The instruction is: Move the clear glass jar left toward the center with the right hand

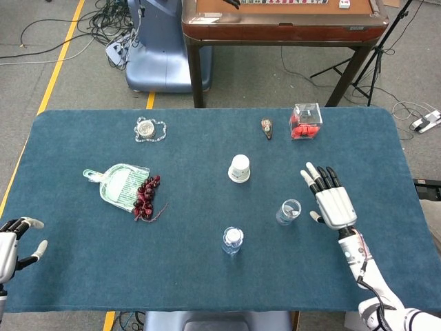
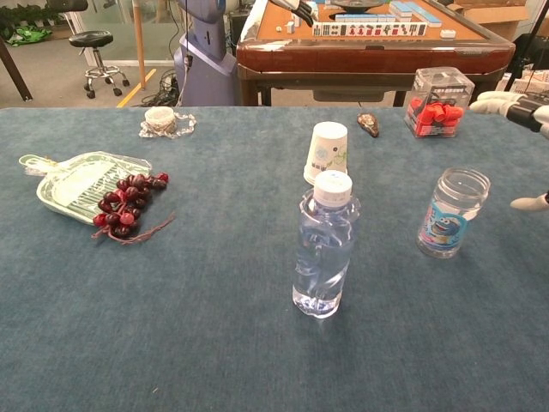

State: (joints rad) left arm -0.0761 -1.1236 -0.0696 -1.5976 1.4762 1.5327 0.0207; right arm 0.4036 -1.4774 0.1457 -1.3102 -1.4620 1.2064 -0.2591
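The clear glass jar (image 1: 289,211) (image 2: 452,213), lidless with a blue cartoon label, stands upright right of the table's middle. My right hand (image 1: 331,198) (image 2: 525,108) hovers just right of the jar with fingers spread, holding nothing and not touching it. In the chest view only its fingertips show at the right edge. My left hand (image 1: 12,241) hovers over the table's near left corner, fingers loosely apart, empty; the chest view does not show it.
A water bottle (image 1: 232,241) (image 2: 323,245) stands left of the jar, nearer me. An upturned paper cup (image 1: 239,168) sits behind it. A clear box of red pieces (image 1: 306,121), a small dark object (image 1: 267,127), a green dustpan (image 1: 118,184) with red beads (image 1: 146,196) and a small round dish (image 1: 147,128) lie further off.
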